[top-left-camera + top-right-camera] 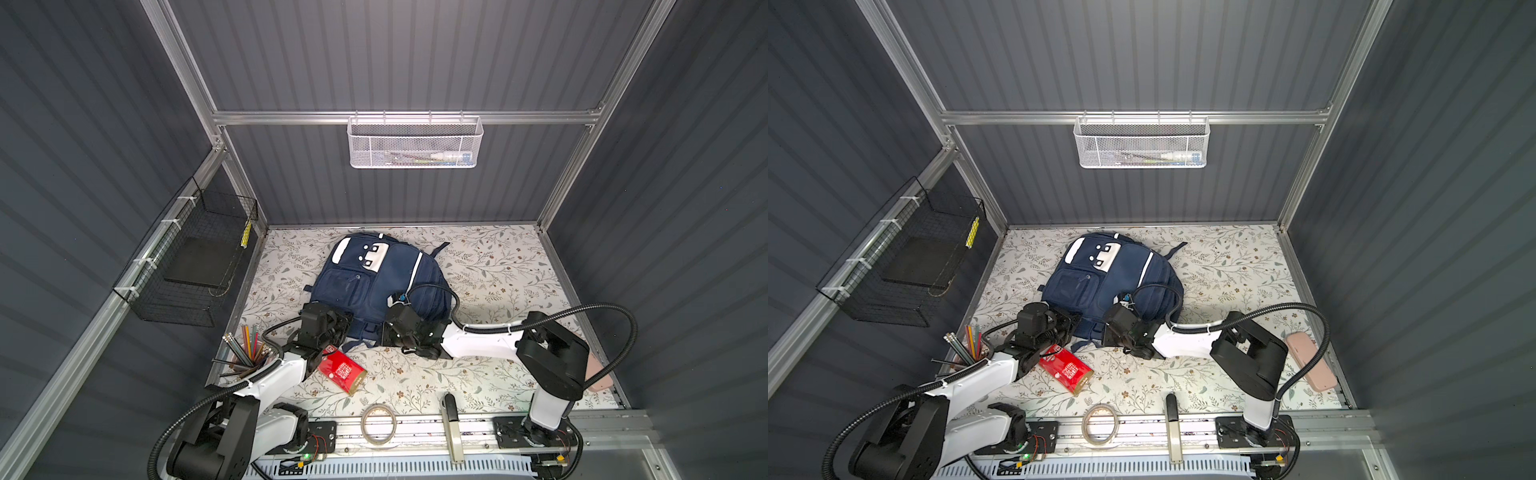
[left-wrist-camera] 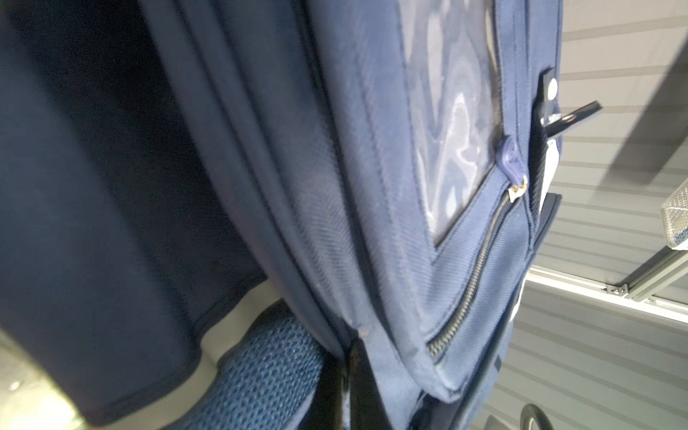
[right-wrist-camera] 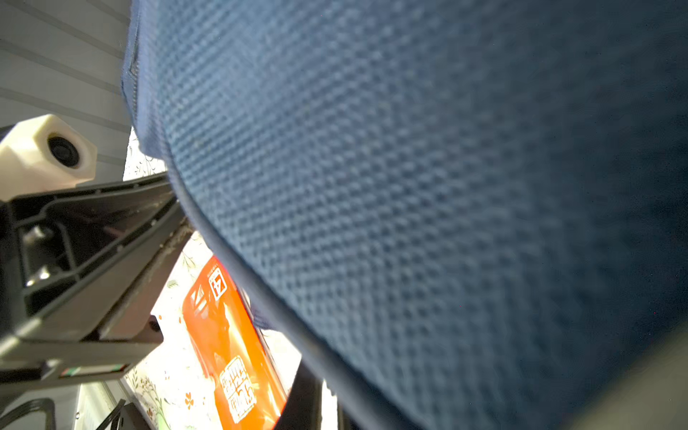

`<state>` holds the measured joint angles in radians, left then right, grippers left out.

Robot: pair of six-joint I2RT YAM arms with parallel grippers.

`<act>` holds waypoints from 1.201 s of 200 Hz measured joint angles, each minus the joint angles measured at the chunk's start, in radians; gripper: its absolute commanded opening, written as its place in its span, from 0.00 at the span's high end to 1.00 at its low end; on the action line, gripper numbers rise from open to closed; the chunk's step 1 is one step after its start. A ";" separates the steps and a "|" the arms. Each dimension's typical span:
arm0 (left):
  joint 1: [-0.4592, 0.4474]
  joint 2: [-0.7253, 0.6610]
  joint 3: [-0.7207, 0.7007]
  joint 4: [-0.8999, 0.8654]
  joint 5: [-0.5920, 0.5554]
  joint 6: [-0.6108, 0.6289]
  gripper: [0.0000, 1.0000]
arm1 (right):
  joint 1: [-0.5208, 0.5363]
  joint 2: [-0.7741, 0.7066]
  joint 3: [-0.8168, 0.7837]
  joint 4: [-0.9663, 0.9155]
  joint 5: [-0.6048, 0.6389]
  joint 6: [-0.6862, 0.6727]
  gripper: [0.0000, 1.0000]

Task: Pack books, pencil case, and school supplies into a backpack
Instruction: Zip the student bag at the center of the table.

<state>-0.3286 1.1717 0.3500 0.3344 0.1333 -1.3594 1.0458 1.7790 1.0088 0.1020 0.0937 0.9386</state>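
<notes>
The navy backpack (image 1: 374, 274) (image 1: 1100, 274) lies flat on the floral table in both top views, white patch towards the back wall. At its near edge, my left gripper (image 1: 345, 326) (image 1: 1073, 323) is shut on a seam of the backpack (image 2: 409, 186), the two fingers pinched together (image 2: 350, 372). My right gripper (image 1: 381, 336) (image 1: 1106, 332) (image 3: 320, 402) is shut at the piped edge of the blue mesh back panel (image 3: 409, 186). A red gold-ended pack (image 1: 341, 371) (image 1: 1066, 369) (image 3: 231, 346) lies on the table just in front of the left gripper. Books are out of view.
A cup of coloured pencils (image 1: 247, 353) stands at the near left beside the left arm. A tape roll (image 1: 378, 424) and a grey-handled tool (image 1: 451, 428) lie on the front rail. A pink flat case (image 1: 1310, 361) lies at the right edge. A black wire basket (image 1: 187, 266) hangs on the left wall.
</notes>
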 measured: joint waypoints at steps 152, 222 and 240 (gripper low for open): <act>0.035 -0.010 0.023 -0.052 0.047 0.043 1.00 | -0.163 -0.317 -0.158 -0.270 -0.069 -0.201 1.00; 0.035 0.001 0.032 -0.054 0.083 0.048 1.00 | -0.397 -0.407 -0.198 -0.310 -0.232 -0.376 1.00; 0.035 0.008 0.043 -0.059 0.099 0.056 1.00 | -0.422 -0.407 -0.197 -0.318 -0.249 -0.426 1.00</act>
<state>-0.2939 1.1793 0.3935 0.2752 0.2325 -1.3037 0.6239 1.3720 0.8120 -0.2161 -0.1551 0.5129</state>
